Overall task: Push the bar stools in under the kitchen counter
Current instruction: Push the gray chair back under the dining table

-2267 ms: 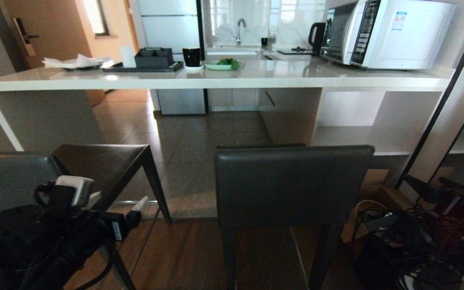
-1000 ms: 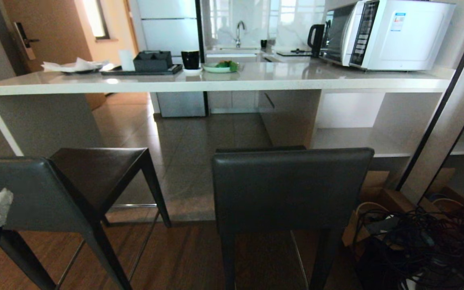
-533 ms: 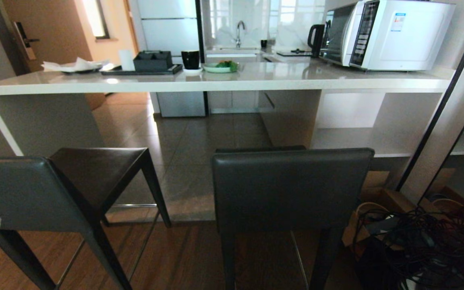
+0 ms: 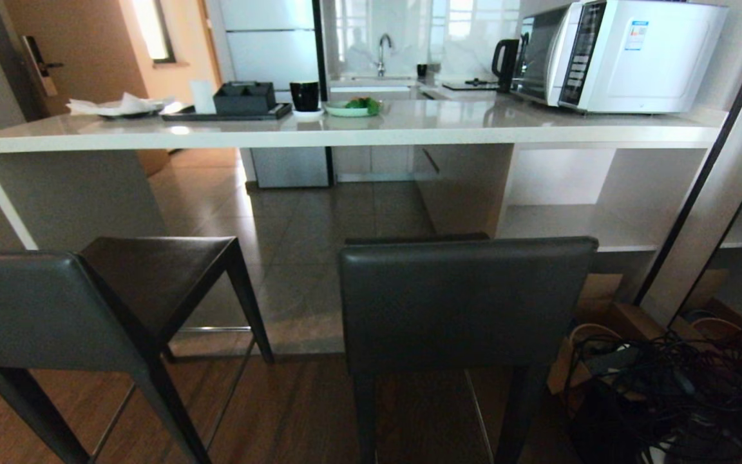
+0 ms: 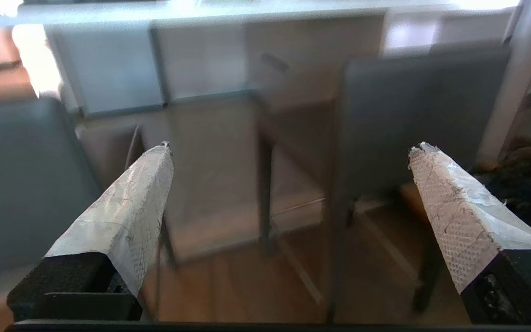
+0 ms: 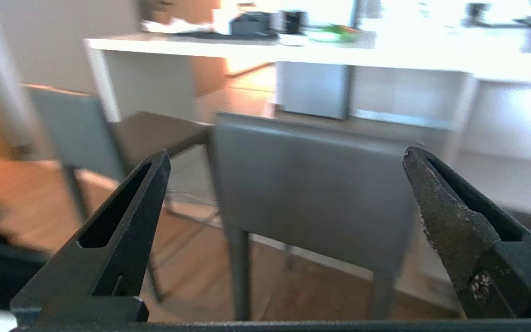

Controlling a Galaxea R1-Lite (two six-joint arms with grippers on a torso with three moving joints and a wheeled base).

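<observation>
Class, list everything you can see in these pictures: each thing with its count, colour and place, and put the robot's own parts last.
bar stools: two, dark grey, on the floor in front of the counter, not yet under it.
kitchen counter: one, pale grey-white, across the room behind the stools.
microwave: one, white, counter's right end.
kettle: one, black, left of the microwave.
cup: one, black, mid counter.
plate: one, pale green, right of the cup.
tray: one, dark, counter's left part.
cables: a black tangle, floor at right.
left gripper: open, empty.
right gripper: open, empty.
</observation>
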